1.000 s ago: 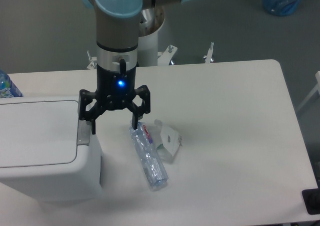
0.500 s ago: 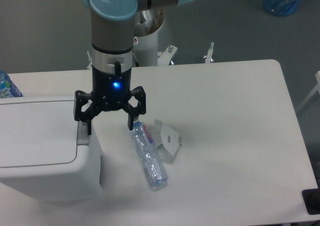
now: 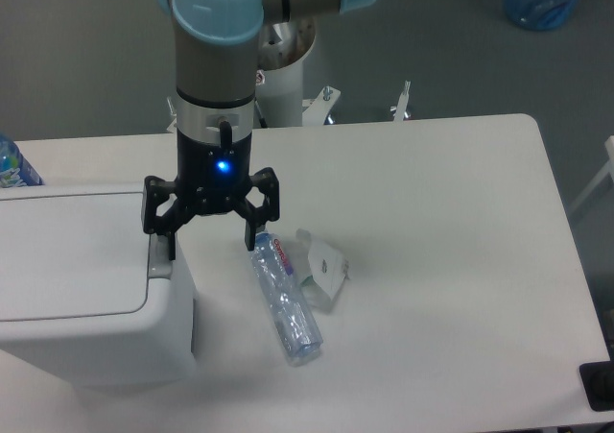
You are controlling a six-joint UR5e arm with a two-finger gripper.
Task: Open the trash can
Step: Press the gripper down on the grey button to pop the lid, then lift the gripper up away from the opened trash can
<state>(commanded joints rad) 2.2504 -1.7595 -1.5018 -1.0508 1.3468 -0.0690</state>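
We log the gripper [image 3: 209,244], fingers spread wide and empty, at the trash can [image 3: 86,289] button edge, crushed bottle [image 3: 285,299] beside.

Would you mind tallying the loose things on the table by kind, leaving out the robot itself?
Trash cans: 1, the white trash can, lid shut.
Plastic bottles: 2, a clear bottle lying flat and a blue-capped bottle at the left edge, mostly cut off.
Cartons: 1, a small crumpled carton beside the clear bottle.
Total: 4.
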